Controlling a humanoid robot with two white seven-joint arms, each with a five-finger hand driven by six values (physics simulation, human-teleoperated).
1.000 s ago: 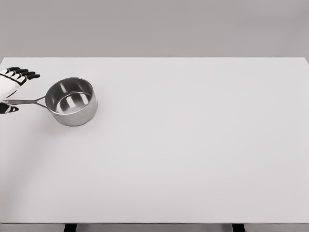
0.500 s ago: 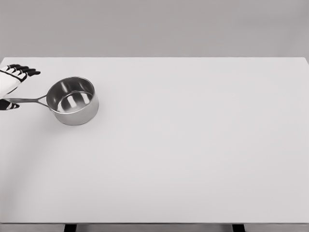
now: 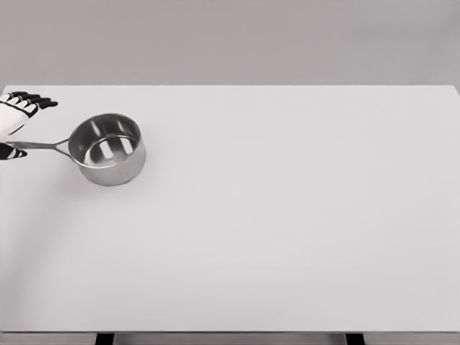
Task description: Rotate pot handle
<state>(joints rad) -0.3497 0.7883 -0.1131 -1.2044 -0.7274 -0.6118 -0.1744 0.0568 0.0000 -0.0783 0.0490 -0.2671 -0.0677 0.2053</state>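
Note:
A shiny steel pot [image 3: 108, 149] stands on the white table [image 3: 287, 215] at the far left. Its thin handle [image 3: 43, 145] points left, toward the picture's edge. My left hand [image 3: 14, 126] shows only partly at that edge. Its black-tipped fingers [image 3: 32, 100] are spread above the handle, and the thumb [image 3: 8, 152] lies just below the handle's end, touching or nearly touching it. The hand does not close on the handle. The right arm is out of view.
The table's far edge runs just behind the hand and pot. Its left edge is close to the hand. The front edge and two dark legs show at the bottom.
The handle's end has swung slightly toward the table's far edge, and the left hand has moved the same way with it. The pot body has turned a little in place.

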